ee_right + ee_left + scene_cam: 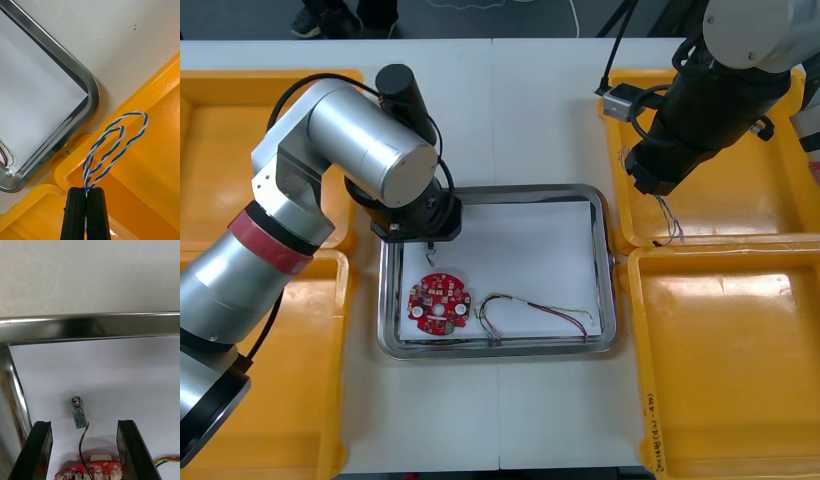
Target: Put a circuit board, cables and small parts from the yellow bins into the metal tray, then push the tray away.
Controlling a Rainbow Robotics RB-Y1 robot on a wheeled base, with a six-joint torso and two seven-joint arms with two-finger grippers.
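Two pincers, entered in turn.

Right pincer [86, 190]: fingers closed almost together on the blue and white cable [112, 146], gripping it at its gathered ends.
- Cable: a twisted pair folded into two narrow loops, one inside the other. Its long axis runs in line with the fingers. The loops point away from the fingertips, lean slightly to one side and hang free, touching nothing.
- Position: above the far right yellow bin [740, 200], at the bin's corner nearest the metal tray [608, 300] and close to the rim it shares with the near right yellow bin [730, 370].
- Between cable and tray: the bin wall and a strip of bare counter [530, 110].

Left pincer [83, 423]: fingers wide apart, holding nothing, low over the far left part of the tray.
- Between its fingers, on the white tray floor: one small metal part [78, 413], grey, its round end pointing toward the tray's far rim.
- A thin black lead [80, 444] runs from that part back to the circuit board [438, 305].
- Board: round, red, lying flat toward the tray's near left corner.
- Just beside the board, to the right: a red and yellow cable [535, 310], lying lengthwise along the tray's near rim.

Left yellow bins [240, 150]: two, flanking the tray, beneath the left arm.
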